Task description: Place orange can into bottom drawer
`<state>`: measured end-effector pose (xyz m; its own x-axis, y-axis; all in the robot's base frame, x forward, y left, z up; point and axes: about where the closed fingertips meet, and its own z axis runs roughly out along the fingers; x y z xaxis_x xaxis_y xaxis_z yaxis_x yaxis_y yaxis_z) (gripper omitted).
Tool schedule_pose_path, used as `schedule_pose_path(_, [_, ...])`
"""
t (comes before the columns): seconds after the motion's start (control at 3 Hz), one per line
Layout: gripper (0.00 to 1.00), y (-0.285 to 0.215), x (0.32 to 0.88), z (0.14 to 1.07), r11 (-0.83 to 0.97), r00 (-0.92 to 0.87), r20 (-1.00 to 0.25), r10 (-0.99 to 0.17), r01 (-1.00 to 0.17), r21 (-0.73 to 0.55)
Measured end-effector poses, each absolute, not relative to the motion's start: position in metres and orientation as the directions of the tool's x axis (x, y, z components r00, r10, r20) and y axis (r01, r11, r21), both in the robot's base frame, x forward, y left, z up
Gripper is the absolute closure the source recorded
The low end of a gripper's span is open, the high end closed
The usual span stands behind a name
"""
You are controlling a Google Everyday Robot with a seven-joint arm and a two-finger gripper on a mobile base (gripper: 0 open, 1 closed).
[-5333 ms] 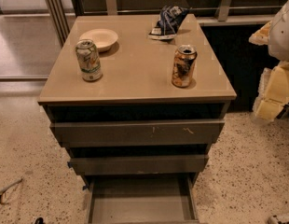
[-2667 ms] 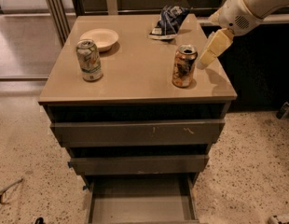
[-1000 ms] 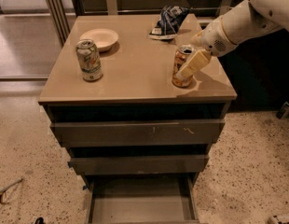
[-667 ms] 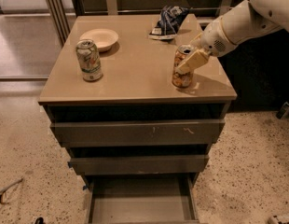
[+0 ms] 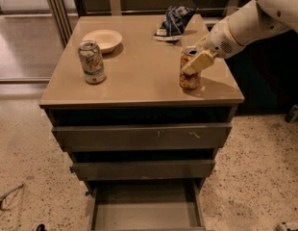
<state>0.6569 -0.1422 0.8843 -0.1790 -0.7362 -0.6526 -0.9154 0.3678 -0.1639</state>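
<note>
Overlapping orange can (image 5: 189, 79): jaws; bag (image 5: 173, 21) behind

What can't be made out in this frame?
- Camera view: the tool sits at the upper part of the orange can and covers it, so that part of the can is hidden.
- Camera view: the bottom drawer has its front cut off by the lower edge.
- Camera view: the label on the green-and-white can is too blurred to read.
- Camera view: the print on the dark bag is too blurred to read.

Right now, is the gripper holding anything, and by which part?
Yes, the orange can. The gripper is at the upper half of the orange can, which stands on the cabinet top.
</note>
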Motion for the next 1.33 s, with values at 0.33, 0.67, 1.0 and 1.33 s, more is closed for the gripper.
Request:
schedule_pose_path(0.33, [1.0,-0.14,0.652,0.884,0.357,-0.169,-0.655,-0.736,-0.92,-0.163])
schedule_pose_path(0.67, [1.0,-0.138,0.629,0.895,0.333,-0.13,-0.685,-0.717,-0.927,-0.172])
schedule_pose_path(1.0, [1.0,-0.137,0.588,0.909,0.286,-0.068,-0.717,-0.694,-0.94,-0.187])
schedule_pose_path(1.33, [1.0,-0.145,0.516,0.919,0.236,-0.042,-0.751,-0.659,-0.959,-0.154])
